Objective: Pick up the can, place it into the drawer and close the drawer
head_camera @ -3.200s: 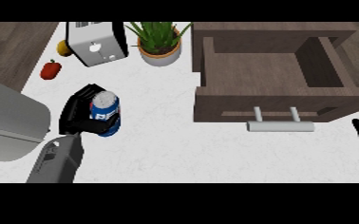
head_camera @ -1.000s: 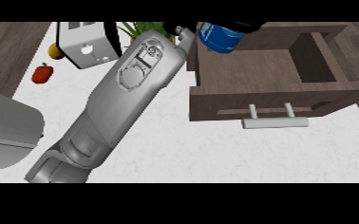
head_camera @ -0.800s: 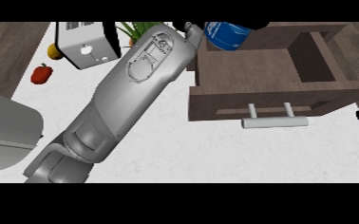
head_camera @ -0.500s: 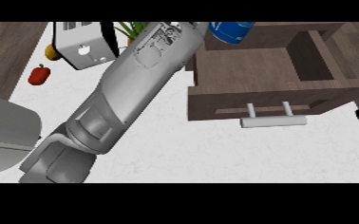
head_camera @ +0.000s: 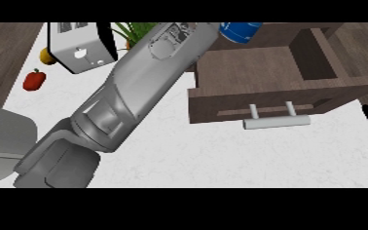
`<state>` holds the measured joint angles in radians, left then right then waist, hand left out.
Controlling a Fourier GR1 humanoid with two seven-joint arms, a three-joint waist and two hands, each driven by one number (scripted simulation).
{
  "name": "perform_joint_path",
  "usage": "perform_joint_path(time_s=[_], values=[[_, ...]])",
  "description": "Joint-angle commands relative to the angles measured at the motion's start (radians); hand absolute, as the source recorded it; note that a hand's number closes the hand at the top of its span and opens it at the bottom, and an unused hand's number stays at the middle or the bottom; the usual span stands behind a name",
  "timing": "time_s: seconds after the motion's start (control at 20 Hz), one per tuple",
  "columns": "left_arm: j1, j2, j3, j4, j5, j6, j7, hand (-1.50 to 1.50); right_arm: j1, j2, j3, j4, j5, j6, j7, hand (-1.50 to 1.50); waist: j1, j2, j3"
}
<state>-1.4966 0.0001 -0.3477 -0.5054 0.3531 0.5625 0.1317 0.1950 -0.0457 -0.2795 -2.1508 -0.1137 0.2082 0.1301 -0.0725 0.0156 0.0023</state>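
A long grey forearm (head_camera: 129, 102) crosses the white speckled desk (head_camera: 215, 156) from near left to far centre. Right of it stands the open brown wooden drawer (head_camera: 251, 68) with its pale bar handle (head_camera: 277, 122). The blue cylindrical can (head_camera: 239, 30) sits at the drawer's far edge; whether the left robot hand grips it cannot be told. Far left sit a white toaster (head_camera: 79, 48) and a red pepper (head_camera: 33, 80).

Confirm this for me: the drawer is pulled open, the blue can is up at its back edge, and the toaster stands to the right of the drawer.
One detail is off. In the head view the toaster stands to the left of the drawer, near the counter's far left end, not to its right. The rest holds: the drawer is pulled open with its handle toward the robot, and the blue can is at its back edge.
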Motion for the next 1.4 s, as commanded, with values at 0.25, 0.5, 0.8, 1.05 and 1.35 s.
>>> perform_joint_path(time_s=[0.25, 0.5, 0.8, 1.05, 1.35], values=[[-0.025, 0.000, -0.090, 0.094, 0.071, 0.050, -0.070, 1.50, -0.007, 0.016, 0.026, 0.069, 0.051, 0.010, -0.076, -1.50, -0.021, 0.007, 0.001], [0.018, 0.000, -0.158, 0.113, 0.092, 0.064, -0.117, 1.50, -0.054, -0.006, 0.019, 0.037, 0.024, -0.006, 0.005, -1.50, -0.023, 0.007, 0.000], [0.035, 0.000, -0.213, 0.138, 0.110, 0.076, -0.161, 1.50, -0.147, -0.032, 0.006, 0.052, 0.025, -0.039, 0.059, -1.50, -0.038, 0.015, 0.000], [0.051, 0.000, -0.250, 0.149, 0.134, 0.129, -0.151, -1.50, -0.068, -0.007, 0.042, -0.019, 0.027, -0.013, 0.044, -1.50, -0.063, 0.013, 0.000], [0.082, 0.000, -0.280, 0.140, 0.166, 0.206, -0.179, -1.50, -0.110, -0.006, 0.047, 0.059, 0.037, -0.008, -0.007, -1.50, -0.068, 0.021, 0.002]])
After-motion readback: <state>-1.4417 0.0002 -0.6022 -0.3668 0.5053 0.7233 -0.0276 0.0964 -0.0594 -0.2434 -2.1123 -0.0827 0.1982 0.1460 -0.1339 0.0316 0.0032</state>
